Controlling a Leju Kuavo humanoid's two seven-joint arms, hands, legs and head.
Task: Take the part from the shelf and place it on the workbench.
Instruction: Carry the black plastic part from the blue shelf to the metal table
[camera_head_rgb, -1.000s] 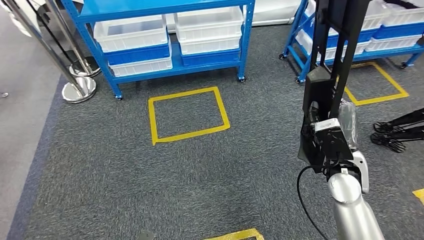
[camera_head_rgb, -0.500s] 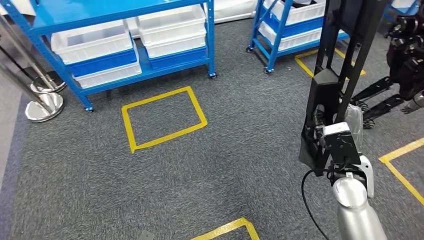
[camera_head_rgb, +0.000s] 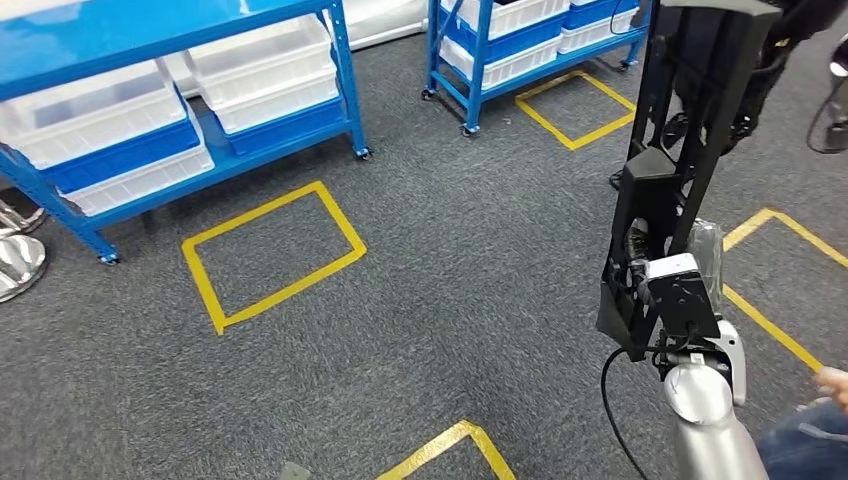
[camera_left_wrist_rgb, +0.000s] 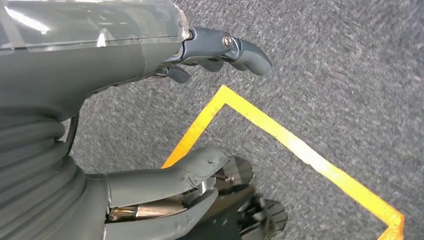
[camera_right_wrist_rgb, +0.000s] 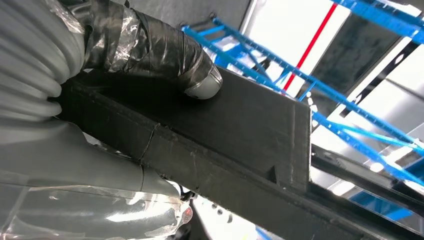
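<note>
Evenly lit from overhead in the head view, with soft, short shadows on the grey carpet (camera_head_rgb: 420, 300) beneath the blue shelving (camera_head_rgb: 150, 90) and a slight smear at the frame's edges. Blown out to white behind the dark part (camera_right_wrist_rgb: 240, 130) in the right wrist view. Glare streaking the left hand (camera_left_wrist_rgb: 150, 125), its clear wrap catching highlights.

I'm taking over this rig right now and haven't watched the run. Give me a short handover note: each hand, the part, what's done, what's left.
Right hand: grips the long black part, held upright in front of the body.
Left hand: holds nothing, fingers apart, hanging over grey carpet and yellow floor tape.
Done: the part is off the blue shelf, which stands apart at upper left.
Left: reach the workbench and set the part down on it.
</note>
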